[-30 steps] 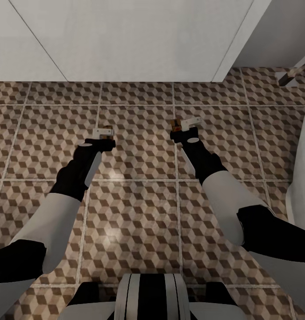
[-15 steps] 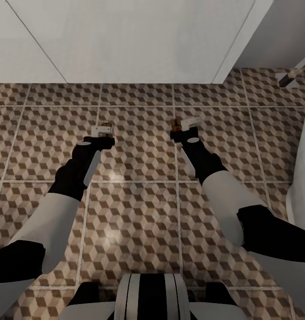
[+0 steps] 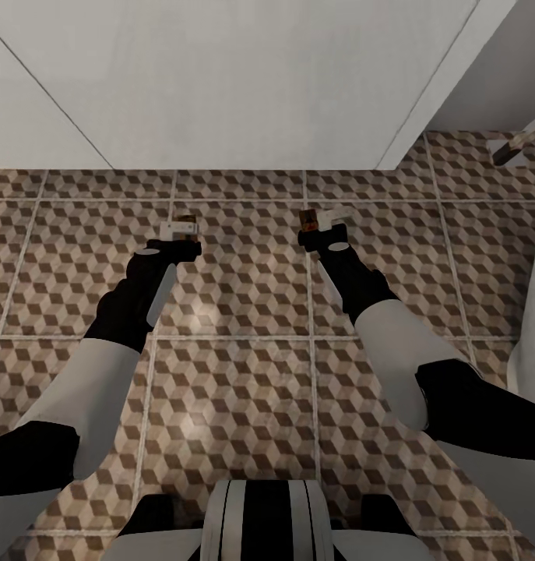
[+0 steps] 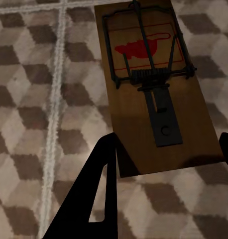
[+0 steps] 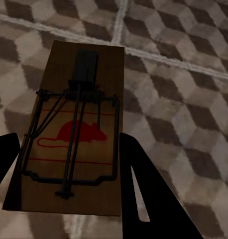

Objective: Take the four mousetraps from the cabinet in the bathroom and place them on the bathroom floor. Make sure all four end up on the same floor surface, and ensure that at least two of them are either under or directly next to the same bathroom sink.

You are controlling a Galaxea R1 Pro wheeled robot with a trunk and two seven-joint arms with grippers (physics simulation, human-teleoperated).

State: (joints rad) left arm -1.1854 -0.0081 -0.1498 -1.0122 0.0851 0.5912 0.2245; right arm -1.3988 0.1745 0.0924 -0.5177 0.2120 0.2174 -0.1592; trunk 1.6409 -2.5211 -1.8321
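My left gripper [image 3: 179,227] is shut on a mousetrap [image 3: 188,219], a tan wooden board with dark wire and a red mouse mark. In the left wrist view that mousetrap [image 4: 149,89] sticks out from between the black fingers [image 4: 101,184], just above the bathroom floor [image 4: 34,99]. My right gripper [image 3: 327,216] is shut on a second mousetrap [image 3: 305,217]. The right wrist view has this trap [image 5: 76,134] held by its long sides over the cube-patterned tiles [image 5: 183,84]. Both hands hang low over the bathroom floor [image 3: 244,265], side by side.
A white flat-fronted unit or wall [image 3: 236,86] rises just beyond the grippers, with a corner at the right. A white rounded fixture [image 3: 532,312] stands at the right edge. A small metal part [image 3: 510,149] lies at the far right on the tiles.
The whole picture has shifted: the foot of the white unit now sits lower in the head view. Both arms hold the same pose, each still gripping its mousetrap.
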